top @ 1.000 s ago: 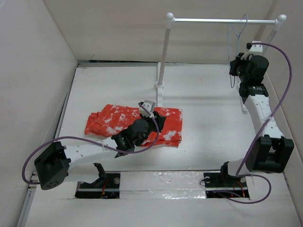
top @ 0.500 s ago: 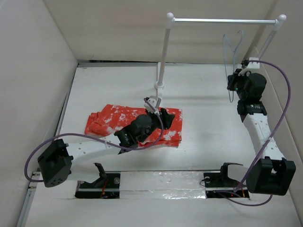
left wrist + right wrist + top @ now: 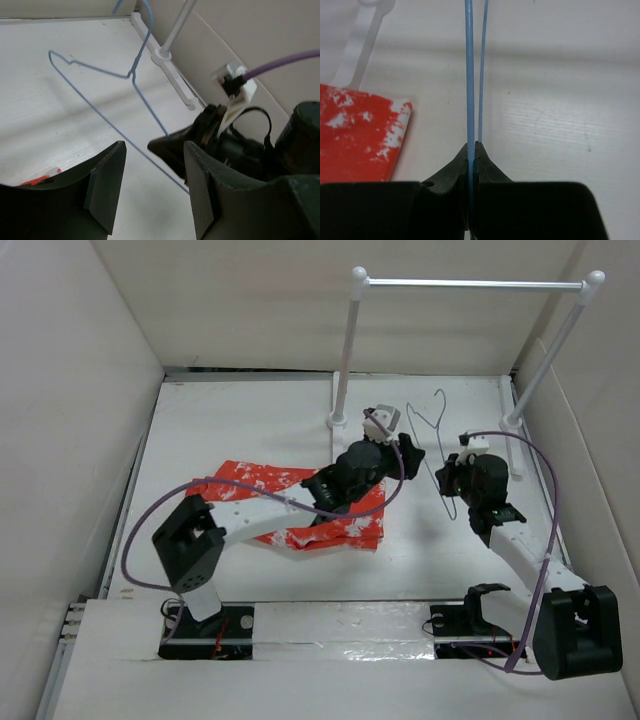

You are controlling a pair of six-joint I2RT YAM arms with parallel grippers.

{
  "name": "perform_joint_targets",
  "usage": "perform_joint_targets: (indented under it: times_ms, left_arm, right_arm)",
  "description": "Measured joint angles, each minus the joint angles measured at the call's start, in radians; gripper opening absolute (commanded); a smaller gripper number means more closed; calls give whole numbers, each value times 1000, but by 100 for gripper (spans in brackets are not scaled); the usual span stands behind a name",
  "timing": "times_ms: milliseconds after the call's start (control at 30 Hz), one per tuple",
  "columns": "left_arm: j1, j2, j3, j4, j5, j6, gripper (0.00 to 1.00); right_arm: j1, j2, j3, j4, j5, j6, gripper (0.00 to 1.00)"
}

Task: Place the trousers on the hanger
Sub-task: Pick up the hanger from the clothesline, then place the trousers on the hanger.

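Right hand (image 3: 472, 150) is pinched tight on the hanger (image 3: 469, 75). In the right wrist view you can see the thin blue wire squeezed between the two black fingertips, with a second strand running up just beside it. The hanger is off the rack (image 3: 470, 283) and sits low over the white desk (image 3: 250, 420), right of the trousers and in front of the rack's posts. I can't tell if its bottom end touches the desk. Left hand (image 3: 154, 144) has its jaws spread fairly wide with nothing in them, and it points straight at the hanger and the other hand. The trousers (image 3: 350, 530) lie flat in a heap on the desk, partly under the left arm and clear of the hanger.
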Motion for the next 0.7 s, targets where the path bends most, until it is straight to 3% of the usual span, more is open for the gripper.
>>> perform_joint_targets:
  times_ms: [433, 700]
  left_arm:
    - [69, 454, 458, -150, 36, 10, 47]
    - [99, 502, 508, -136, 62, 20, 47]
  right_arm:
    - [23, -24, -77, 49, -19, 27, 0]
    - [37, -21, -80, 57, -26, 37, 0]
